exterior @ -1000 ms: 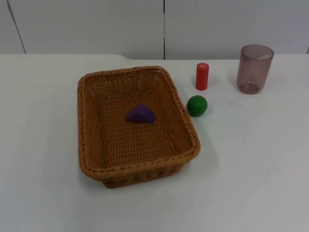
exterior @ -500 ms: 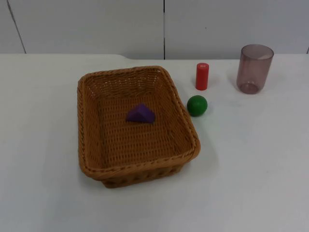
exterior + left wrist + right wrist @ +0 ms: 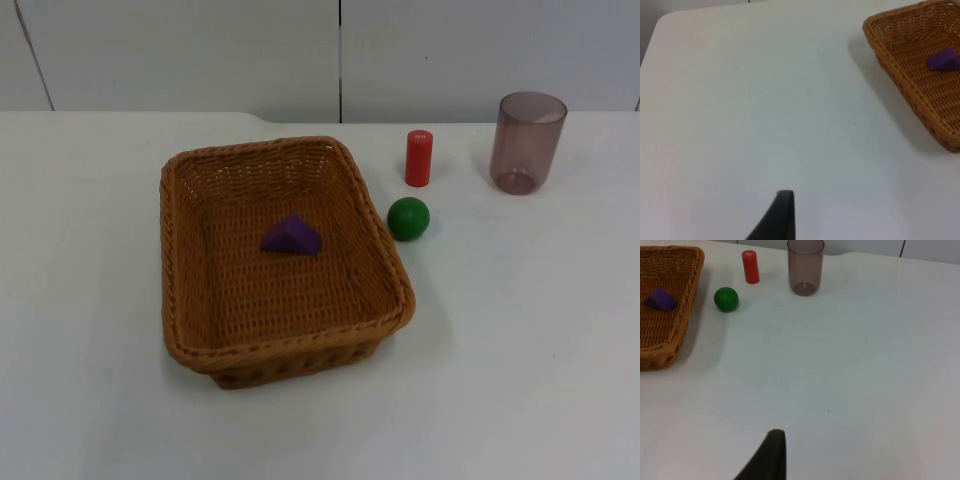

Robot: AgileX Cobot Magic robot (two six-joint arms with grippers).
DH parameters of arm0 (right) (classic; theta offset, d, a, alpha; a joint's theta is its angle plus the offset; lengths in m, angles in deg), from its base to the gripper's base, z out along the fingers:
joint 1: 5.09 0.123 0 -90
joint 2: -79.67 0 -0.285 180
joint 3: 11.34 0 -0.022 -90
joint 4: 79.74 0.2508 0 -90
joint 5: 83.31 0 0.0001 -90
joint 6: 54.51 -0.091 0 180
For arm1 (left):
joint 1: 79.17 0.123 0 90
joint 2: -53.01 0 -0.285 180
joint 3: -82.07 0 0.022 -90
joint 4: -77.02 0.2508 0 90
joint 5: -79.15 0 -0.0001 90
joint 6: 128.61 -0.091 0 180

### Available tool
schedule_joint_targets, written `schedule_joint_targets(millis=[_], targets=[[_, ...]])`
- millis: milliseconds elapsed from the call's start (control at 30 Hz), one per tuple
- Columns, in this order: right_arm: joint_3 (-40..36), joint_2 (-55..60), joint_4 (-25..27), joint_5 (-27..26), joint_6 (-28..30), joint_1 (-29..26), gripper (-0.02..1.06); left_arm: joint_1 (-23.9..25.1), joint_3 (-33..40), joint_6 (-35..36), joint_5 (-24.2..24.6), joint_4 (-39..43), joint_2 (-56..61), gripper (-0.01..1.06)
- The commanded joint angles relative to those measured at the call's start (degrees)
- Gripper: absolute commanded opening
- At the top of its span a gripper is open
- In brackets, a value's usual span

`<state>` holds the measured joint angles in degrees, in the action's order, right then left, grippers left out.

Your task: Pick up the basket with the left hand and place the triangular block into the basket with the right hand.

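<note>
The purple triangular block [image 3: 291, 236] already lies inside the basket [image 3: 190, 340], near the middle of its woven floor, and the basket rests flat on the table [image 3: 520, 350] with its long axis running away from the camera in the top view. Just beside its right rim sits a green ball [image 3: 408, 218], with a red cylinder [image 3: 418, 158] behind that and a tinted cup [image 3: 527, 141] farther right. Judged from this, the placing looks done and nothing calls for a further grasp. The left gripper [image 3: 782, 215] hangs over bare table well apart from the basket, which lies off to its right; the right gripper [image 3: 771, 455] waits likewise, the basket off to its left. Neither touches anything, and whether their fingers are spread or pressed together cannot be told
</note>
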<state>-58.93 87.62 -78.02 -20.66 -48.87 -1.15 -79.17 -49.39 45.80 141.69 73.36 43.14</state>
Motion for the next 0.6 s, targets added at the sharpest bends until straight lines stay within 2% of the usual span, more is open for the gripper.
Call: schedule_joint_targets(millis=[0,567], targets=[[-0.05,-0.16,-0.14,-0.72,-0.05,0.12,1.05,-0.14,0.26,0.35,-0.84,0.39,0.35,1.02],[-0.05,-0.16,-0.14,-0.83,-0.04,0.12,1.05,-0.14,0.26,0.34,-0.57,0.53,2.08,1.02]])
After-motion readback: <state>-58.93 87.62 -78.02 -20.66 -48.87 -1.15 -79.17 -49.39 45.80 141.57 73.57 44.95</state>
